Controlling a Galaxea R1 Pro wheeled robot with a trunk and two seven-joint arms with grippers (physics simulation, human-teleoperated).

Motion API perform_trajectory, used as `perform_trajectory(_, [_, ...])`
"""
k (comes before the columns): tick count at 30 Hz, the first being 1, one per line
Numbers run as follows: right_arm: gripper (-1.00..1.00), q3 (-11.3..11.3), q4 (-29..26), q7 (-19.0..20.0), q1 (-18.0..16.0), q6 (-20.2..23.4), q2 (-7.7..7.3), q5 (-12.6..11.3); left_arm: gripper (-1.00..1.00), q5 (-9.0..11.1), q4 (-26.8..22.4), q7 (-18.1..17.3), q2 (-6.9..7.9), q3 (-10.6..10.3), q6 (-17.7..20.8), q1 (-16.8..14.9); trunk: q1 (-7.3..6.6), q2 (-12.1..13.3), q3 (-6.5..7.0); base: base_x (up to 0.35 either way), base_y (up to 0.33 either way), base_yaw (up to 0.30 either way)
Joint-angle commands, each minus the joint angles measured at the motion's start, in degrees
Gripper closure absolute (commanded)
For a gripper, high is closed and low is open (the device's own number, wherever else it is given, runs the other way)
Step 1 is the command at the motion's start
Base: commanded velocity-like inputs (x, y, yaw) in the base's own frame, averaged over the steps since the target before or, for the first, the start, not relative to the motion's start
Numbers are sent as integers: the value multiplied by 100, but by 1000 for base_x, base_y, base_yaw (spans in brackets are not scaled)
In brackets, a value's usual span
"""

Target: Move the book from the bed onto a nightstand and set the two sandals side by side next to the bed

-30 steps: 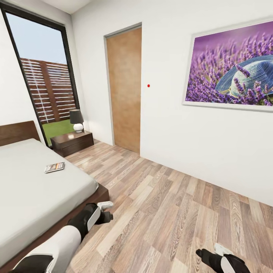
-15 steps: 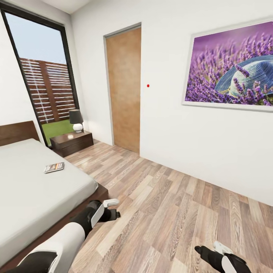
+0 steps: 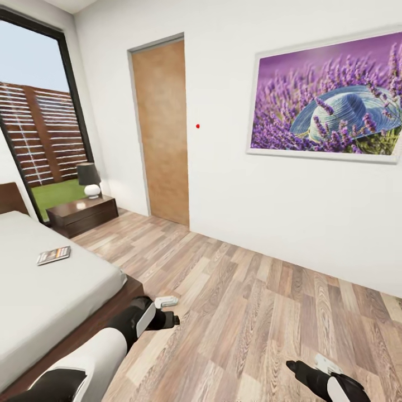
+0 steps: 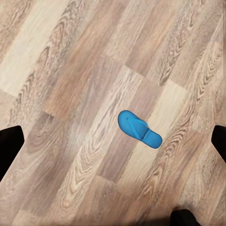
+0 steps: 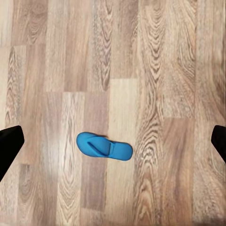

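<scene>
1. The left gripper (image 3: 167, 311) is held well above the floor just off the foot corner of the bed (image 3: 50, 296); its jaws are seen wide apart in the left wrist view, and nothing is held between them.
2. The right gripper (image 3: 298, 369) is carried well above the floor, well away from the bed; its jaws are likewise spread apart and empty in the right wrist view.
3. A blue sandal (image 4: 140, 129) is seen lying flat on the floor (image 4: 70, 70) under the left gripper. A blue sandal (image 5: 104, 146) is also seen under the right gripper; whether these are two sandals or one cannot be told.
4. The book (image 3: 53, 255) is lying flat on the mattress, near the bed's side edge and towards the headboard.
5. The nightstand (image 3: 82, 214) stands beside the head of the bed, with a lamp (image 3: 88, 179) on top. Beyond it are a window (image 3: 39, 139), a door (image 3: 161, 131) and, on the same wall as the door, a picture (image 3: 326, 100).
6. Compared with half a second ago, the whole view has shifted, so the camera has been turned away from the bed; the book and the nightstand lie nearer the picture's edge. The left gripper has barely moved.
7. The turn is judged to be a move towards the sandals; no step of the task is yet done.
</scene>
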Motion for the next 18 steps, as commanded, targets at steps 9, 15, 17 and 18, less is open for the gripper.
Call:
perform_trajectory(9, [-100, -16, 14, 6, -7, 45, 9, -12, -100, 55, 36, 22, 7, -26, 21, -2, 0, -4, -6, 0, 0, -267])
perform_trajectory(15, [-100, -16, 17, -17, -5, 52, 19, -12, -100, 75, 45, 33, 18, 51, 46, -2, 0, -4, -6, 0, 0, -269])
perform_trajectory(17, [-100, -16, 17, -20, -4, 55, 20, -12, -100, 77, 44, 34, 20, 128, 82, -2, 0, -4, -8, 0, 0, -269])
perform_trajectory(18, [-100, -16, 18, -22, -3, 56, 20, -12, -100, 75, 32, 37, 25, 243, 130, -2, 0, -4, -9, 0, 0, -269])
